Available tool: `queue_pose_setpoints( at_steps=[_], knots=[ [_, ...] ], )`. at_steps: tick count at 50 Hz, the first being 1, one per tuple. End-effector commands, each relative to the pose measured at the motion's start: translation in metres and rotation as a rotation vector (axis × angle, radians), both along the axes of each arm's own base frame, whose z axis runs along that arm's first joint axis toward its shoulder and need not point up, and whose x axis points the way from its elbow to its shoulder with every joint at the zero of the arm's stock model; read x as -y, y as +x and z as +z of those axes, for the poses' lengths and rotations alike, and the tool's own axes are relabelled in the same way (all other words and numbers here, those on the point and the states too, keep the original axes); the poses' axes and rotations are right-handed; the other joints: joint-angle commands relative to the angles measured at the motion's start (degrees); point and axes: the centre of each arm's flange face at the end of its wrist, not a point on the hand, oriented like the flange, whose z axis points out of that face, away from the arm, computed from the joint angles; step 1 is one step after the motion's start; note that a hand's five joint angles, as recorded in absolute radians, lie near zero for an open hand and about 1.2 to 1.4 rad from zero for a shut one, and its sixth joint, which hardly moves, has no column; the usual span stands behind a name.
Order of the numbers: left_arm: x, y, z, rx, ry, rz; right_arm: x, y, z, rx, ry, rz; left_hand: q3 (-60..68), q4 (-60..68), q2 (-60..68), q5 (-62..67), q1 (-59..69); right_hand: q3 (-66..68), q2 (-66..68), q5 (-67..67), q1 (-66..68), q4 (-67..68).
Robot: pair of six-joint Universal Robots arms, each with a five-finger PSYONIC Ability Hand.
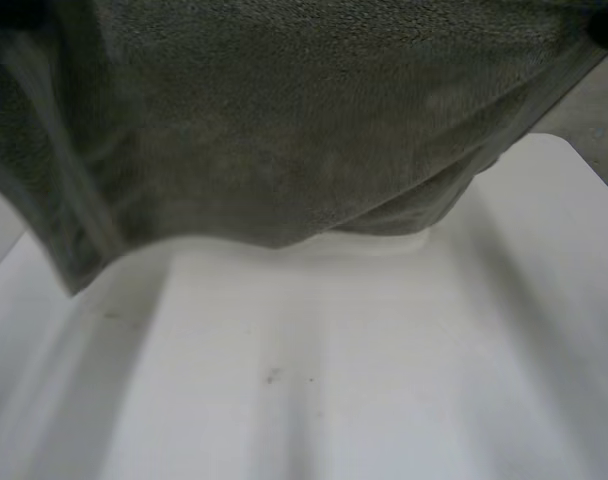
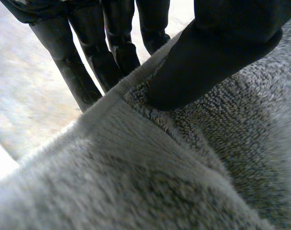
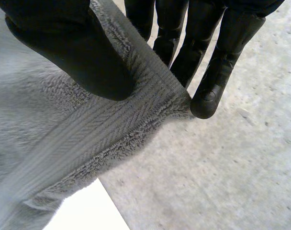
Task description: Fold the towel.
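A grey terry towel [image 1: 284, 130] hangs lifted above the white table [image 1: 334, 380], spread wide close to the head camera, its lower edge sagging just above the table top. My left hand [image 2: 222, 52] pinches the towel [image 2: 160, 182] at its hemmed edge, thumb on top and fingers [image 2: 88, 57] behind the cloth. My right hand [image 3: 73, 52] pinches a corner of the towel [image 3: 64, 143] by its woven border, thumb pressed on the near face, fingers [image 3: 217, 72] behind it.
Grey concrete floor [image 1: 594, 110] lies beyond the table's far right corner and shows under both hands, floor [image 3: 222, 167] below the right one. A few small dark specks [image 1: 273, 376] mark the table's middle.
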Motion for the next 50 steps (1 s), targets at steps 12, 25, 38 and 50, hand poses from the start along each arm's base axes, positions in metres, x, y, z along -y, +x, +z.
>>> queue_pose_setpoints(
  at_steps=[12, 25, 38, 50],
  knots=[
    [0.084, -0.037, -0.150, 0.228, 0.479, -0.047, 0.039, 0.049, -0.133, -0.266, 0.402, 0.065, 10.2, 10.2, 10.2, 10.7, 11.7, 10.6, 10.5, 10.7, 0.3, 10.2],
    [0.154, -0.064, -0.038, -0.008, -0.144, -0.008, 0.132, 0.073, -0.088, 0.051, -0.185, -0.105, 10.2, 10.2, 10.2, 10.7, 11.7, 10.6, 10.5, 10.7, 0.3, 10.2],
    [0.141, -0.029, -0.038, -0.123, -0.023, 0.004, 0.097, 0.052, -0.025, 0.241, -0.355, -0.038, 10.2, 10.2, 10.2, 10.7, 11.7, 10.6, 10.5, 10.7, 0.3, 10.2],
    [0.104, -0.016, -0.195, 0.067, 0.506, -0.017, 0.051, 0.057, -0.187, -0.092, 0.308, 0.089, 10.2, 10.2, 10.2, 10.7, 11.7, 10.6, 10.5, 10.7, 0.3, 10.2]
  ],
)
